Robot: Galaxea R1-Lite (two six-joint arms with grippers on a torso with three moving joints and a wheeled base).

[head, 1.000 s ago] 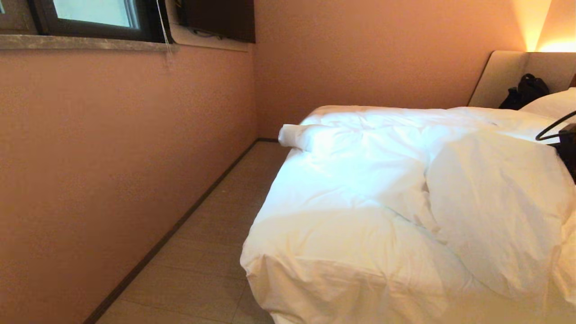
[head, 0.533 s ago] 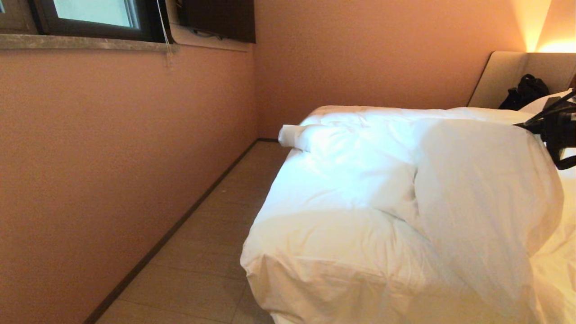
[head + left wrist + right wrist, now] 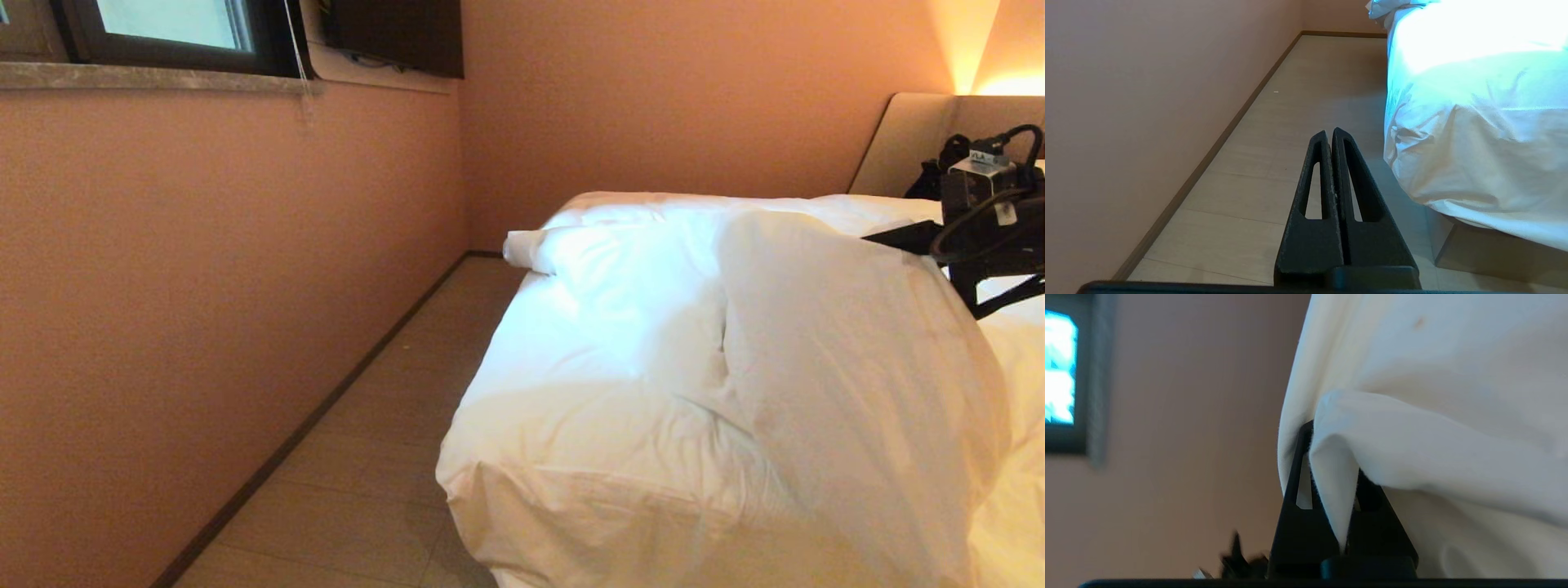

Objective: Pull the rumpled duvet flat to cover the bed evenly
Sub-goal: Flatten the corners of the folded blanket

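The white duvet (image 3: 637,384) lies rumpled over the bed, hanging over its near left corner. One fold (image 3: 849,343) of it is raised in a tall hump at the right. My right gripper (image 3: 890,237) is at the top of that hump, shut on a pinch of the duvet (image 3: 1331,490), which drapes over its fingers (image 3: 1296,486). The bed's beige headboard (image 3: 910,135) shows at the far right. My left gripper (image 3: 1329,132) is parked low beside the bed, shut and empty, near the duvet's hanging corner (image 3: 1474,134) and the tan base (image 3: 1486,253).
A pink wall (image 3: 204,286) runs along the left, leaving a narrow strip of tiled floor (image 3: 384,441) beside the bed. A window (image 3: 171,24) and a dark screen (image 3: 400,33) are high on the walls. A black bag (image 3: 931,175) sits by the headboard.
My right gripper has risen and come further into the head view from the right edge, carrying the duvet fold up. The raised hump has grown taller and shifted left.
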